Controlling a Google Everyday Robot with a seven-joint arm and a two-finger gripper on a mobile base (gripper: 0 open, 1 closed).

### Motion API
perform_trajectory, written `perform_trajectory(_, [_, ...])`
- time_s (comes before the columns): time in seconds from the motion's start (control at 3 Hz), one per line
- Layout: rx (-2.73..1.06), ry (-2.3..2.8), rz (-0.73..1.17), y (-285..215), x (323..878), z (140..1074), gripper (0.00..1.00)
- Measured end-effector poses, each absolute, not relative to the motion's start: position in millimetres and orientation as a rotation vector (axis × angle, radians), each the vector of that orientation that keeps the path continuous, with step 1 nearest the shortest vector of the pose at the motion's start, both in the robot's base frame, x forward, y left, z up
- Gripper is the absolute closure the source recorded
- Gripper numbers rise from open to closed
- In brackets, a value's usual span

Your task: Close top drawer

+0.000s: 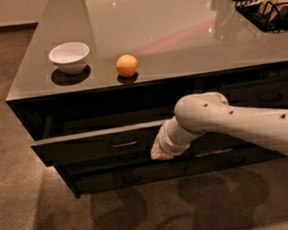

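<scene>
Item inspected: the top drawer (87, 146). It sits directly under the table (187, 30) top, on the near face of the unit, and stands partly open. Its dark flat front juts out from the cabinet, with a shadowed gap showing between the front's upper edge and the underside of the tabletop. The small bar handle (124, 143) is centred on the front and nothing is touching it.

The gripper (159, 153) is low at the drawer front, just right of the handle, at or against the dark panel (contact cannot be confirmed from this angle). Only its pale end shows below the wrist, so whether it is wide or narrow cannot be told. It holds nothing that can be seen. The arm (233, 123) enters from the right edge and crosses in front of the right part of the unit, hiding that end of the drawer.

Below the open drawer lie further dark drawer fronts (133, 177), set further back than the open one. A separate drawer handle (271, 98) shows behind the arm at right.

On the tabletop: a white bowl (69, 57) upright near the left front corner, an orange (126, 65) just beside it to the right, the two apart. A black wire basket (267, 4) stands at the far right corner. The floor (22, 209) is brown carpet.
</scene>
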State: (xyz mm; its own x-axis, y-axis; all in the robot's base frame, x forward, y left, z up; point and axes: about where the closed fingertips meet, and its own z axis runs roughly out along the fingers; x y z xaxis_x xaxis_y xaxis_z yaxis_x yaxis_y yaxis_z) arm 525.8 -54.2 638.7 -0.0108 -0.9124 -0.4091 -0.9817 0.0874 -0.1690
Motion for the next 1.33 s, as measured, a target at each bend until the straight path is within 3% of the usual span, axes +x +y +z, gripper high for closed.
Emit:
perform_trajectory(0.67, [-1.775, 1.955, 0.149, -66.3, 600.3, 603.6, 1.0])
perform_trajectory(1.33, [-1.736, 1.918, 0.154, -69.2, 640.9, 598.7, 1.0])
